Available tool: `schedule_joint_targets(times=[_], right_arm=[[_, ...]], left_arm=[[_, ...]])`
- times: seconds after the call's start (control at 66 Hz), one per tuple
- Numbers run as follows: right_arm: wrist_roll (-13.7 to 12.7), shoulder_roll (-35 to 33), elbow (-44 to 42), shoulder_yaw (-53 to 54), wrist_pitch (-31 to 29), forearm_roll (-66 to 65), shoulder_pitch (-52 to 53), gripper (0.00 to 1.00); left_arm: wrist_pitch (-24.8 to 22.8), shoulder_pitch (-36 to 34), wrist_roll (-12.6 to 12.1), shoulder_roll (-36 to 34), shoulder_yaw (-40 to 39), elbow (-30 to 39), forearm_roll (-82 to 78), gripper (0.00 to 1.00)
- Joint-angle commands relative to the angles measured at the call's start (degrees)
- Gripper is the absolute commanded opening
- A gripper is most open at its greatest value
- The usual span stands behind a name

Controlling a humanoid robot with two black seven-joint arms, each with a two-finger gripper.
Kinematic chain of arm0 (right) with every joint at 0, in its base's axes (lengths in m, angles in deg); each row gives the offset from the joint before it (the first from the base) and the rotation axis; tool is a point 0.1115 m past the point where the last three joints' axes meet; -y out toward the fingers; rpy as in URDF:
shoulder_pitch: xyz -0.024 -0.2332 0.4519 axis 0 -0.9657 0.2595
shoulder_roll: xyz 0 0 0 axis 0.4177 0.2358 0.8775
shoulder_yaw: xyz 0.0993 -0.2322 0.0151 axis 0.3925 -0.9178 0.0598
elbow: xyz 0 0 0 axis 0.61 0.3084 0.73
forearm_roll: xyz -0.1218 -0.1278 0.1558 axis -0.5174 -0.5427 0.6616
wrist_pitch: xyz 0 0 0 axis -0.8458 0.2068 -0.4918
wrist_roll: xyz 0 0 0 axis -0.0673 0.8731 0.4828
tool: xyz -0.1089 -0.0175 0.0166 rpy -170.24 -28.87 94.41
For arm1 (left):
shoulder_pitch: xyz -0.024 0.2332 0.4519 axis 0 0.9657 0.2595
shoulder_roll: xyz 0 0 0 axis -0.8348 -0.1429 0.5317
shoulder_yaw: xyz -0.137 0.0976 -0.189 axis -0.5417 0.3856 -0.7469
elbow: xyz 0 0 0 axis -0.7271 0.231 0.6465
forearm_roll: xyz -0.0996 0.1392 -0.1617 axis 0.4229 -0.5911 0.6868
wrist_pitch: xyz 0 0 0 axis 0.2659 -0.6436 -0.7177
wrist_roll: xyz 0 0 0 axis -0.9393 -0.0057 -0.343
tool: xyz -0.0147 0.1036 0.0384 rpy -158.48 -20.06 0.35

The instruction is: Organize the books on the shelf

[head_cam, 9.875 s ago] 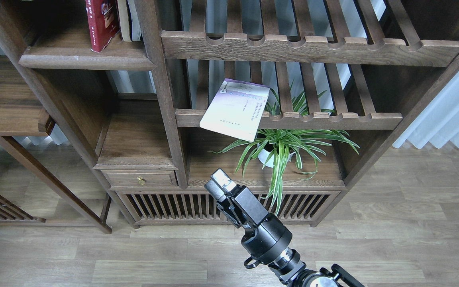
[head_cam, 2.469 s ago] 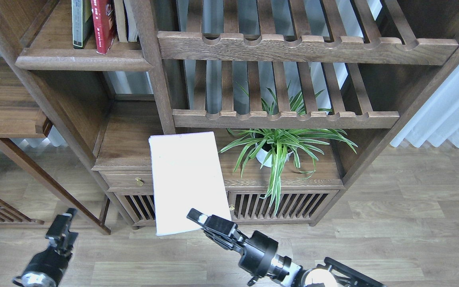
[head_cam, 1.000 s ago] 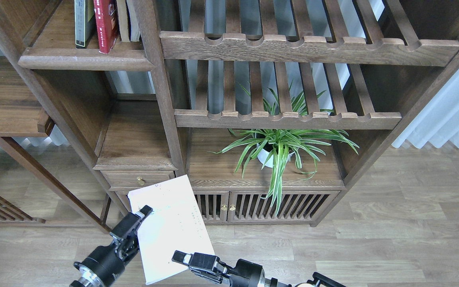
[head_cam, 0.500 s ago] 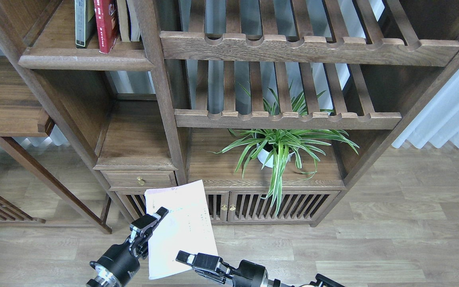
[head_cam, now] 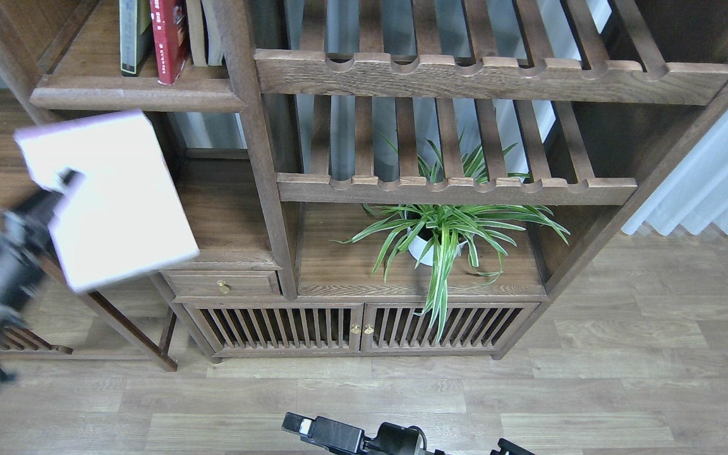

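The thin pale lavender-white paperback [head_cam: 117, 202] hangs in the air at the left, below the shelf [head_cam: 130, 98], a solid dark-brown board with a rounded front edge. My left gripper [head_cam: 64, 183], blurred by motion, is shut on the paperback's left edge. On the shelf stand the red paperback [head_cam: 171, 38] and the grey-green book [head_cam: 129, 31], upright side by side, with further spines [head_cam: 198, 31] to their right. My right gripper [head_cam: 304, 428] is low at the bottom edge, empty, with its fingers not distinguishable.
Two slatted racks with notched rails [head_cam: 465, 76] [head_cam: 452, 189] fill the middle and right. A potted spider plant [head_cam: 440, 234] stands beneath them. A small drawer [head_cam: 222, 284] and lattice cabinet doors [head_cam: 313, 325] sit below. A white curtain [head_cam: 711, 177] hangs at the right.
My left gripper has swung the paperback to the left, to just below the shelf. My right gripper has let go of it and stays low.
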Motion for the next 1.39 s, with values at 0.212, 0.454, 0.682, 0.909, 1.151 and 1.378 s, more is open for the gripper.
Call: schedule_joint_targets(times=[0.212,0.454,0.682,0.909,1.151,1.378], right_arm=[[0.0,0.0,-0.7,0.2,0.0,0.0,-0.5,1.00],[0.0,0.0,-0.8,1.1,0.0,0.0,-0.5,1.00],[0.0,0.0,-0.7,1.4,0.0,0.0,-0.5,1.00],[0.0,0.0,-0.7,1.4,0.0,0.0,-0.5,1.00],[0.1,0.0,-0.7,1.4,0.0,0.1,-0.3,1.00],[3.7,0.0,-0.1,6.1,0.0,0.8,3.4,1.00]], left_arm=[[0.0,-15.1,-4.6,-11.2,-4.4,-1.0,-2.2,0.00],[0.0,-20.2,-20.6,-5.4,-15.1,-9.7,-16.1,0.00],[0.0,-33.0,-24.5,-0.8,-15.0,-16.6,-26.9,0.00],[0.0,-43.8,-26.3,-0.5,-11.7,-24.2,-32.4,0.00],[0.0,-47.2,-26.3,5.9,-10.2,-29.3,-36.4,0.00],[0.0,-51.6,-26.3,7.9,-9.1,-29.2,-42.2,0.00]])
